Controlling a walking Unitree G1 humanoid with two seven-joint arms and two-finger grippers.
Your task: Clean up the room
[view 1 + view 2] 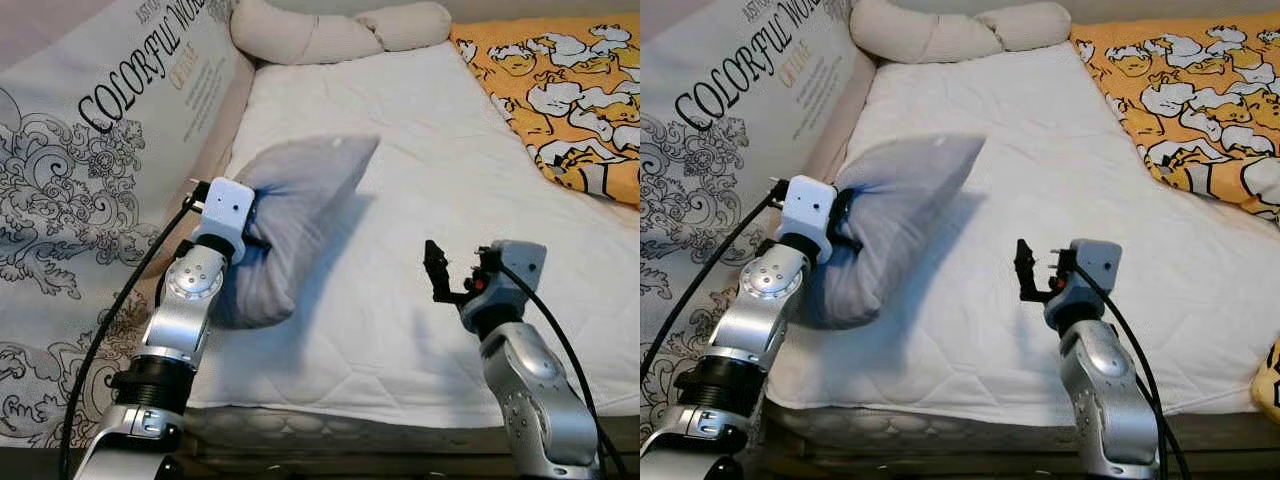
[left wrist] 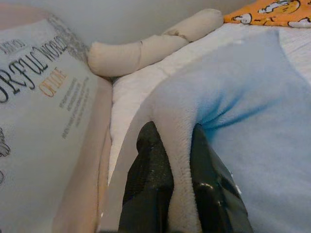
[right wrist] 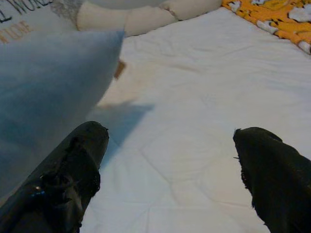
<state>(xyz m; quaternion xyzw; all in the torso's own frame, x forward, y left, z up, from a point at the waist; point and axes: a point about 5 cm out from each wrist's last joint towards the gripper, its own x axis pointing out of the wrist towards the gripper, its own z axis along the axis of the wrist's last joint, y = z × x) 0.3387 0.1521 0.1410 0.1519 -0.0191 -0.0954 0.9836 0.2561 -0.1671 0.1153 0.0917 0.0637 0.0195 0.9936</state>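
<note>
Holding a pale blue-grey pillow [image 1: 300,215] by its edge, the left gripper [image 2: 170,194] has both black fingers pinched on a fold of the fabric. The pillow hangs lifted over the near left part of the white mattress [image 1: 450,200], beside a printed cushion [image 1: 90,180]. The right gripper [image 3: 170,165] hovers over bare mattress with fingers wide apart, holding nothing. A cream bolster [image 1: 330,30] lies at the head; an orange duck-print blanket [image 1: 560,90] sits at the right. Placing the pillow well likely means carrying it to the head, keeping the pinch firm, and lowering it flat.
</note>
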